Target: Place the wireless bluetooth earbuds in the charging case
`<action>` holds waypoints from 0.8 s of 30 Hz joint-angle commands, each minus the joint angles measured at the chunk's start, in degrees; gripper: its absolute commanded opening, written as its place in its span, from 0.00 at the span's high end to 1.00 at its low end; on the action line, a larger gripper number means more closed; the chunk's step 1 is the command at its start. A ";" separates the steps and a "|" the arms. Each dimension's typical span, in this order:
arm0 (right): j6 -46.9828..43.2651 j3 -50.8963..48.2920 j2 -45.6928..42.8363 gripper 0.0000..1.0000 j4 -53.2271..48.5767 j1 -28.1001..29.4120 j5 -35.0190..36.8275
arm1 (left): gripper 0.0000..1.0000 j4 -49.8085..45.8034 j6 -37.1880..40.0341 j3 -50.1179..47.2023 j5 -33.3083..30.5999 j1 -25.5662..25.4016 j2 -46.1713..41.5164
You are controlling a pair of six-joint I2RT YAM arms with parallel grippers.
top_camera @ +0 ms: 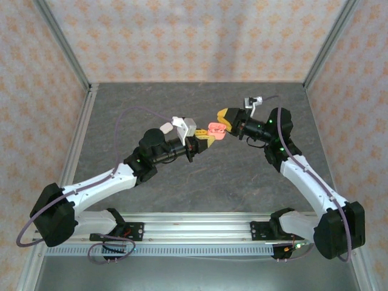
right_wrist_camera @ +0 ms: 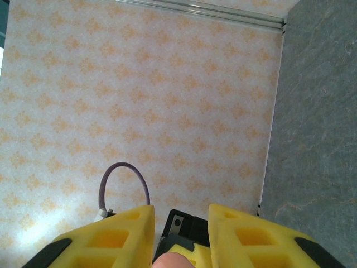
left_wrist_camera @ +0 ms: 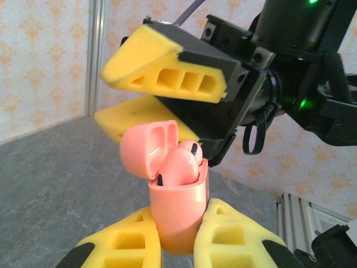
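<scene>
**Container.** Pink charging case [left_wrist_camera: 177, 209], lid [left_wrist_camera: 146, 149] open and hinged back to the left in the left wrist view. Contents: two coral-pink earbuds [left_wrist_camera: 179, 167] seated side by side in the wells. Their rounded heads stand above the rim and their stems are hidden inside. Each head shows a small dark spot.

**Location.** The case is held off the grey table [top_camera: 182, 176], roughly over its middle, between the two arms.

**Left gripper** [top_camera: 208, 139]. It is below the case in its own wrist view [left_wrist_camera: 181, 215], with the yellow fingers [left_wrist_camera: 228, 234] pinching the lower body of the case from both sides. The left arm reaches forward and inward from its base, with the forearm well above the table.

**Right gripper** [top_camera: 224, 119]. It sits just above and behind the case, facing it. The jaws are spread and hold nothing, and both yellow fingers [left_wrist_camera: 167, 72] point about level, over and behind the open lid. In its own wrist view [right_wrist_camera: 181, 209] the fingers stand apart, with the pink top of the case [right_wrist_camera: 173, 260] at the lower edge between them. The right arm is bent at the elbow, with the wrist turned toward the left arm.

**Orientation.** The case's long axis runs upright between the left fingers, with the opening facing up. The earbuds follow the same axis, heads outward.

**Also present.** A whitish rounded object [top_camera: 167, 128] lies on the table to the left of the case, beside the left wrist. What it is cannot be told.
</scene>
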 commanded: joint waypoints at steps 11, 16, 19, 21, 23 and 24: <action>-21.90 7.62 -8.63 0.68 -21.65 0.56 -2.76 | 1.00 0.99 -1.51 -0.15 -5.24 0.44 1.41; -32.51 10.84 -8.20 0.65 -38.21 0.54 5.16 | 1.00 0.35 -1.55 -1.44 -6.77 0.80 0.62; -33.25 10.87 -8.24 0.64 -39.15 0.51 5.85 | 1.00 -0.02 -1.60 -2.40 -7.42 1.45 -0.22; -33.84 10.77 -8.45 0.64 -39.52 0.56 6.43 | 1.00 -0.59 -1.49 -2.81 -7.85 1.97 -0.79; -34.79 10.73 -8.55 0.64 -40.46 0.49 7.26 | 1.00 -1.51 -1.60 -3.13 -8.12 2.75 -1.26; -35.23 10.77 -8.48 0.64 -40.86 0.51 7.64 | 1.00 -1.66 -1.67 -3.31 -8.15 3.12 -1.33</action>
